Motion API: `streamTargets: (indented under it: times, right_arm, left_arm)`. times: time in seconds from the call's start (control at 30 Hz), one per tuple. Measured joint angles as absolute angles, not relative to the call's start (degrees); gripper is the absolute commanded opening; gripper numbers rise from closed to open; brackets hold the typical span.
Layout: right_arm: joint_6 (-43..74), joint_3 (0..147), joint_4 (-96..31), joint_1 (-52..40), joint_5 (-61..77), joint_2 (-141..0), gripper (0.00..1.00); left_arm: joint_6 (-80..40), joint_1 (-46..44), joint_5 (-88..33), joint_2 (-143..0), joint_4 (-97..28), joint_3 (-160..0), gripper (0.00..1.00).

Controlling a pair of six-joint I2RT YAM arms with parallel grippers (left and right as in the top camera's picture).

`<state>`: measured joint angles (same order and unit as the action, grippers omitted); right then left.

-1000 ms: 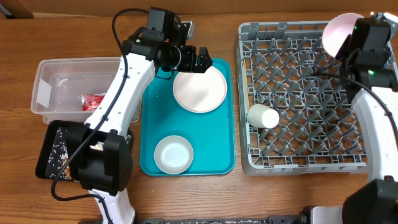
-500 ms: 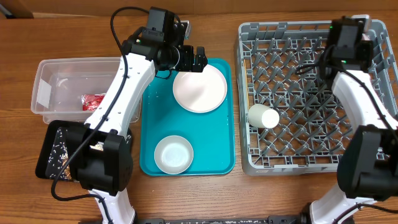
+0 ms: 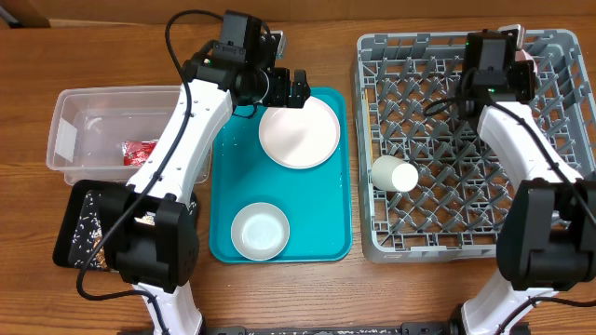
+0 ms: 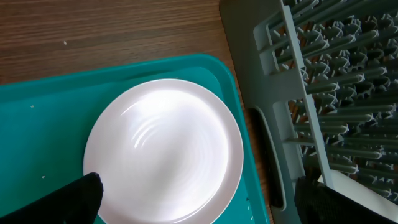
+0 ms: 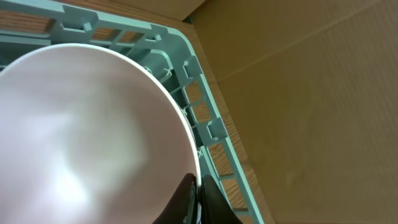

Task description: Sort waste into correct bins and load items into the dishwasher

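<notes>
Arm, left: reaches to upper centre; left tool (image 4: 198,186) gapes wide, empty, over white dish (image 4: 163,149).
Arm, right: upper right above rack (image 3: 447,140); right tool (image 5: 194,190) pinches rim of pink plate (image 5: 81,137).

The tabletop (image 3: 93,37) is brown wood grain. A teal tray (image 3: 321,209) carries a white plate (image 3: 299,133) and a white bowl (image 3: 260,231). The dish rack (image 3: 410,112) is grey, the cup (image 3: 395,174) in it white. A red wrapper (image 3: 140,151) shows through the clear tub (image 3: 93,126); white rice (image 3: 91,228) speckles the black tray (image 3: 67,209). The second plate (image 5: 81,124) is pale pink.
</notes>
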<state>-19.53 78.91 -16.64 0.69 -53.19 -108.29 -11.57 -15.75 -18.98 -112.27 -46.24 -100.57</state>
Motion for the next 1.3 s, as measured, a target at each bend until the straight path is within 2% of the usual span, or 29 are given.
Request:
streamTargets:
  times: [0.33, 0.4, 0.47, 1.17, 1.3]
  right_arm:
    - [-19.6, 79.5, -18.7, -1.5, -55.4, -108.3, 0.06]
    - [-19.5, 79.5, -19.6, -1.5, -55.5, -108.3, 0.13]
    - [-19.7, 79.5, -20.5, -1.5, -55.3, -108.3, 0.13]
    - [-19.8, 79.5, -25.9, -5.4, -50.0, -110.3, 0.15]
    - [-19.8, 79.5, -26.6, -5.4, -49.9, -110.3, 0.21]
  left_arm:
    - [-11.6, -15.7, -18.8, -112.3, -46.2, -100.6, 1.00]
    - [-11.6, -15.7, -18.8, -112.3, -46.3, -100.6, 1.00]
    - [-11.6, -15.7, -18.8, -112.3, -46.2, -100.6, 1.00]
    - [-11.6, -15.7, -18.8, -112.3, -46.3, -100.6, 1.00]
    - [-11.6, -15.7, -18.8, -112.3, -46.2, -100.6, 1.00]
